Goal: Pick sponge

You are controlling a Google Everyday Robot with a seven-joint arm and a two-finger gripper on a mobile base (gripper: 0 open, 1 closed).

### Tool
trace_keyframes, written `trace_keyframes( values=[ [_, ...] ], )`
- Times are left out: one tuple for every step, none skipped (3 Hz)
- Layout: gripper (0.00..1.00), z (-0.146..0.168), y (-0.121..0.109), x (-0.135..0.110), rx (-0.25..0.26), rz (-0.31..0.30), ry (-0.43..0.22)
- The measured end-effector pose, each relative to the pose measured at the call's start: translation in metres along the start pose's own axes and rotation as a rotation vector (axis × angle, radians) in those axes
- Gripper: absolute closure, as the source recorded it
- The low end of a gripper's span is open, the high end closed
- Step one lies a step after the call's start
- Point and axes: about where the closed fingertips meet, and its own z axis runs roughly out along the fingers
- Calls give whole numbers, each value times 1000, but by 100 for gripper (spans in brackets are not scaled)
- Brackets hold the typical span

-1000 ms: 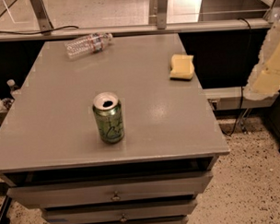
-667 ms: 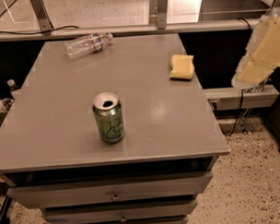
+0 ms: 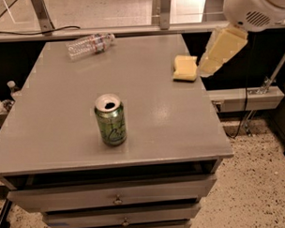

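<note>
The sponge (image 3: 185, 68) is a small pale yellow foam block lying flat near the right edge of the grey table (image 3: 63, 128), towards the back. My gripper (image 3: 214, 58) comes in from the upper right on a white arm. Its yellowish-tan finger pads (image 3: 223, 47) hang just right of the sponge, over the table's right edge, and do not touch it. It holds nothing.
A green can (image 3: 110, 120) stands upright, opened, in the front middle of the table. A clear plastic bottle (image 3: 89, 44) lies on its side at the back left. Drawers (image 3: 117, 199) run below the table front. A cable and a rail (image 3: 247, 100) lie to the right.
My gripper has moved left and up from the far right edge of the view towards the sponge. The white arm housing now shows at the top right. Sponge, can and bottle have not moved.
</note>
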Motion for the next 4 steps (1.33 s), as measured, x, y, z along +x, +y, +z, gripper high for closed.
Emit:
trace_keyframes(
  values=[
    [0,53,-10,15,-16,73,-6],
    [0,101,-19,45,-33,183,16],
    [0,137,-28,74,-44,293,20],
    [0,166,-30,94,-64,396,-4]
  ],
)
